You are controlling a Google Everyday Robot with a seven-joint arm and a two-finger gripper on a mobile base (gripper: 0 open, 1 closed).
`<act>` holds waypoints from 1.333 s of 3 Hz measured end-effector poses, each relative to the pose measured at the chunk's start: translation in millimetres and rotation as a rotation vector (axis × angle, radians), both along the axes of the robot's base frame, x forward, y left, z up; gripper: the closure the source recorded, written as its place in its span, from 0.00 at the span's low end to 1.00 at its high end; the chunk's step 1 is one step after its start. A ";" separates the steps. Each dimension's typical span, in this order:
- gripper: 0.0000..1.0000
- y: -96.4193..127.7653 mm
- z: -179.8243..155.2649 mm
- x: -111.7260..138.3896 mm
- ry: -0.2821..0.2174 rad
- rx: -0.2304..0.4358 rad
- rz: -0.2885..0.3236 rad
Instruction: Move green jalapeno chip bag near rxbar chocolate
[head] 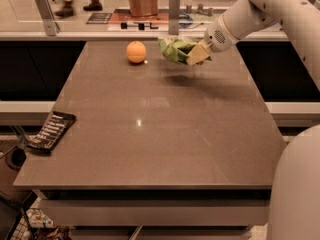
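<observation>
Camera view: at the far side of the grey-brown surface [165, 134], the robot's white arm [260, 9] reaches in from the upper right. Its gripper [198, 54] is at the far right of the top, jaws clamped on the right end of the green bag [174, 49]. The bag hangs crumpled and clear of the surface, with a dark shadow on the top beneath it. Just left of the bag, and apart from it, an orange [136, 52] sits on the surface near the far edge. The black bar [51, 130], with its rows of white lettering, lies well apart from both at the near left, right on the left edge of the surface and seemingly jutting a little past it. The broad middle of the surface stretches between bar and bag. Beyond the far edge a counter [100, 34] carries a brown container [142, 3]. The robot's pale rounded body [300, 194] fills the lower right corner.
</observation>
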State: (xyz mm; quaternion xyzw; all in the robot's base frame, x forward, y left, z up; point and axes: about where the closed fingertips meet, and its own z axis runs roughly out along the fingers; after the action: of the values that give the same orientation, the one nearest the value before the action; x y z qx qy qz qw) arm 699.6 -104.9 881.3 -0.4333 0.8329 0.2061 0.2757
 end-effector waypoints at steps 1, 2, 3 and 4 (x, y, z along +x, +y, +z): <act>1.00 4.9 9.0 -17.9 0.004 -0.017 0.027; 1.00 10.0 13.1 -42.0 0.020 -0.027 0.066; 1.00 17.2 14.8 -64.3 0.033 -0.034 0.109; 1.00 30.4 13.7 -83.9 0.056 -0.013 0.198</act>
State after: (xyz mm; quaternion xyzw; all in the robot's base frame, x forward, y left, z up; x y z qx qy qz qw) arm 615.7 -74.5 895.0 -0.5096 0.7946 0.2388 0.2279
